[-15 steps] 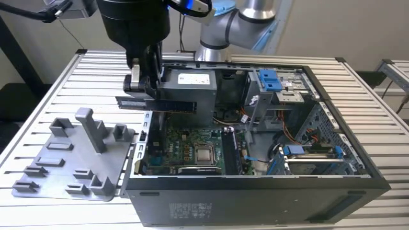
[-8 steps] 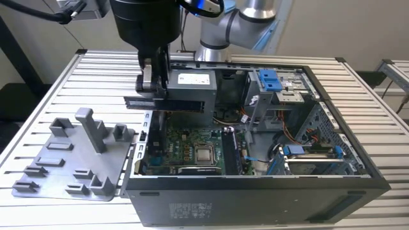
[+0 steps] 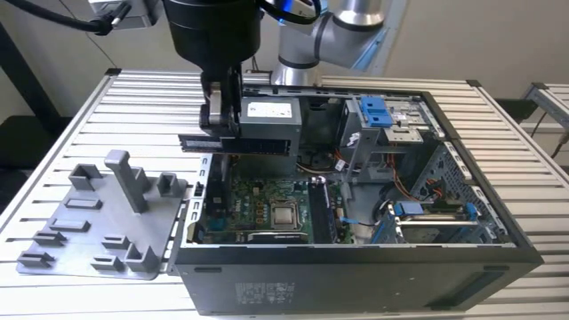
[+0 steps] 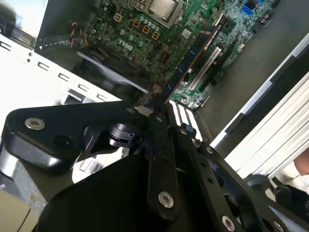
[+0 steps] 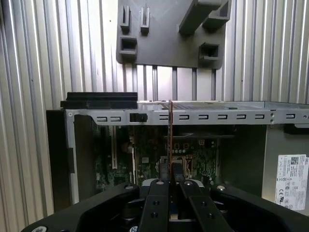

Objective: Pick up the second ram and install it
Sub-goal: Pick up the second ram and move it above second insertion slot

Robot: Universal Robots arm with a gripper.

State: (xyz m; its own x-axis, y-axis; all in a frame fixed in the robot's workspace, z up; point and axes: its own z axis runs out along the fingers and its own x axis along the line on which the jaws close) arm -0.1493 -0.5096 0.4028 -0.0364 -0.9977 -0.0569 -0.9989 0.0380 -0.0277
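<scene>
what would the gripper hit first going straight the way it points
Likely the motherboard, with the held second ram touching first; the case's side wall is near, depth unclear.

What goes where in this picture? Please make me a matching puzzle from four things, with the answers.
Things:
1. thin dark flat memory stick
2. grey plastic holder plate
3. silver square processor chip
4. blue plastic bracket

Places:
A. on the slatted metal table, on the exterior view's left of the open black computer case
B. on the green circuit board
C. gripped in the claw above the case
D. on the metal cage inside the case

Pairs: 1-C, 2-A, 3-B, 4-D.
</scene>
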